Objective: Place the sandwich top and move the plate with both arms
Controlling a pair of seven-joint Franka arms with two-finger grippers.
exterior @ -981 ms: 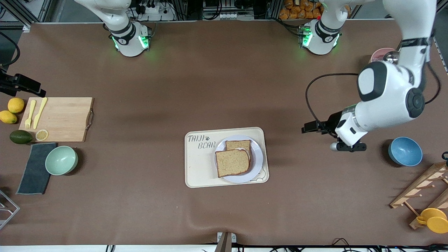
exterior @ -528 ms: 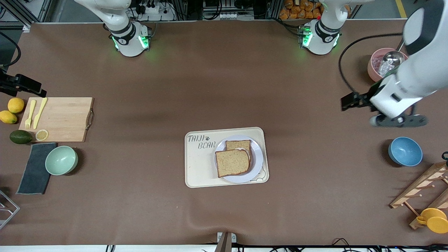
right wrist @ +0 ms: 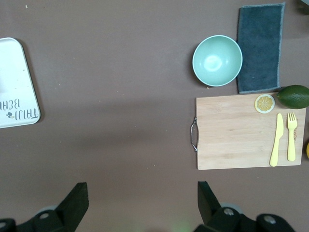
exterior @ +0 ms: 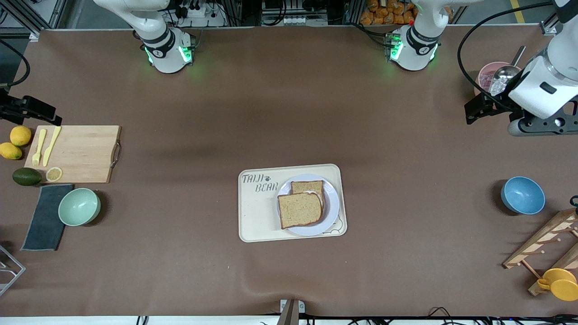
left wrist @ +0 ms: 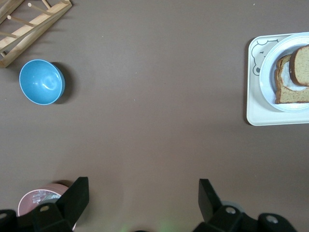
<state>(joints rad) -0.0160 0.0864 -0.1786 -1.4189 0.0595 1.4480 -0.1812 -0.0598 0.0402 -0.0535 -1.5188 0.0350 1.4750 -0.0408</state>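
Observation:
The sandwich top, a plain brown slice, lies askew on a second bread slice, with a bit of egg white showing between them. Both sit on the pale plate, which rests on the cream tray mid-table. The left wrist view shows the sandwich top and plate at its edge. My left gripper hangs open and empty over bare table beside the pink bowl. My right gripper is open and empty, high over bare table between tray and cutting board.
A metal scoop sits in the pink bowl. Toward the left arm's end are a blue bowl, a wooden rack and a yellow cup. Toward the right arm's end are a cutting board, a green bowl and a dark towel.
The left arm has swung away from beside the tray toward the pink bowl at its end of the table. Bread, plate and tray have not moved.

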